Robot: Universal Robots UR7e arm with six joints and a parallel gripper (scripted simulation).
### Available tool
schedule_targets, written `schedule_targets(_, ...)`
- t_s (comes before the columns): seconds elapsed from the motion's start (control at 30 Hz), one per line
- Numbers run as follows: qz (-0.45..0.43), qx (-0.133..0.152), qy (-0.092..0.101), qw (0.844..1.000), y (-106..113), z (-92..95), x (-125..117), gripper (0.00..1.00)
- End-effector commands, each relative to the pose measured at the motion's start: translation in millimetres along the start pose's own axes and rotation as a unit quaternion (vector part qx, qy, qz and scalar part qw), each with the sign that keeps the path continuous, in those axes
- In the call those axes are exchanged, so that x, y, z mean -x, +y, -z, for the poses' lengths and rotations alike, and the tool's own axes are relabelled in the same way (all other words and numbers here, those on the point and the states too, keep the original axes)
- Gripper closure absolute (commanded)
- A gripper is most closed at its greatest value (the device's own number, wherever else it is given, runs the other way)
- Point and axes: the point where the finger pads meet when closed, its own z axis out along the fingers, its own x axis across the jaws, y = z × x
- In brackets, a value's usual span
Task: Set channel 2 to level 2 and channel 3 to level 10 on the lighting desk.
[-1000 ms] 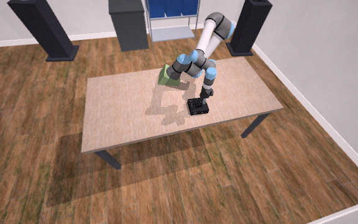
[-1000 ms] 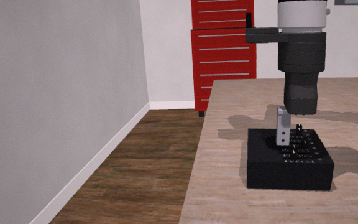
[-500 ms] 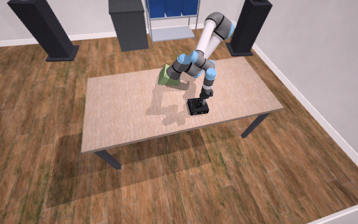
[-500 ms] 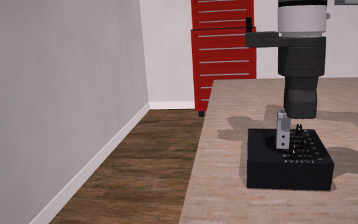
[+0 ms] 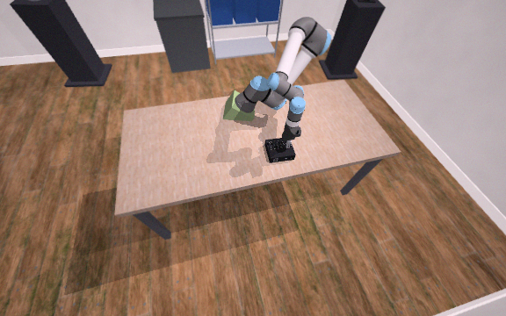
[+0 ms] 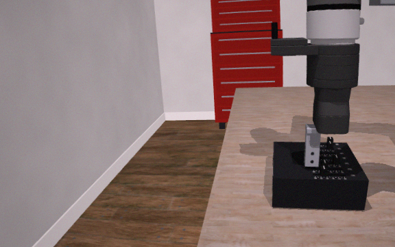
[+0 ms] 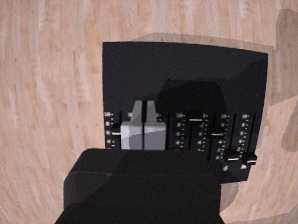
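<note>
- One lighting desk (image 5: 280,151), one arm (image 5: 294,48), one gripper (image 6: 312,161) on the scene.
- Desk seated flat on the tabletop (image 5: 178,149), toward the near long edge and right of its middle, well in from every corner.
- Black boxy body, plain blank panel on one half, a row of fader slots with pale scale marks on the other half.
- Roughly six fader slots countable in the wrist view; exact count uncertain, since the leftmost ones sit behind the fingers.
- Small dark fader caps (image 7: 232,160) at differing heights along their slots; the rightmost two low, near the desk's close edge in the wrist view.
- Cap lines and level marks too small to read.
- Fingers clenched fully together, grasping nothing, pointed straight down onto the slots at the left end of the row.
- Fingertips down at panel height, by the exterior view; contact with a cap not discernible.
- Gripper body blocking the near part of the desk in the wrist view and casting a shadow across the panel.
- Green block (image 5: 234,110) under the arm's base near the far long edge.
- Off the tabletop: two tall black columns (image 5: 60,39), one grey cabinet (image 5: 182,35), one metal shelf rack (image 5: 209,31) with blue bins along the far wall.
- One red drawer cabinet (image 6: 245,51) by the wall beyond the tabletop's end in the exterior view.
</note>
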Motion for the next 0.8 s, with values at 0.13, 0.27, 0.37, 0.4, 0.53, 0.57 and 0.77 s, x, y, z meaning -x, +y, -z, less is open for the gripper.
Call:
schedule_targets(0.13, 0.000, -0.001, 0.000, 1.000, -0.3, 0.2, 0.0, 1.00)
schedule_targets(0.27, 0.000, -0.001, 0.000, 1.000, -0.3, 0.2, 0.0, 1.00)
schedule_targets(0.37, 0.000, -0.001, 0.000, 1.000, -0.1, 0.2, 0.0, 1.00)
schedule_targets(0.4, 0.000, -0.001, 0.000, 1.000, 0.0, 0.2, 0.0, 1.00)
schedule_targets(0.53, 0.000, -0.001, 0.000, 1.000, 0.7, 0.2, 0.0, 1.00)
schedule_targets(0.57, 0.000, -0.001, 0.000, 1.000, 0.9, 0.2, 0.0, 1.00)
schedule_targets(0.77, 0.000, -0.001, 0.000, 1.000, 2.9, 0.2, 0.0, 1.00)
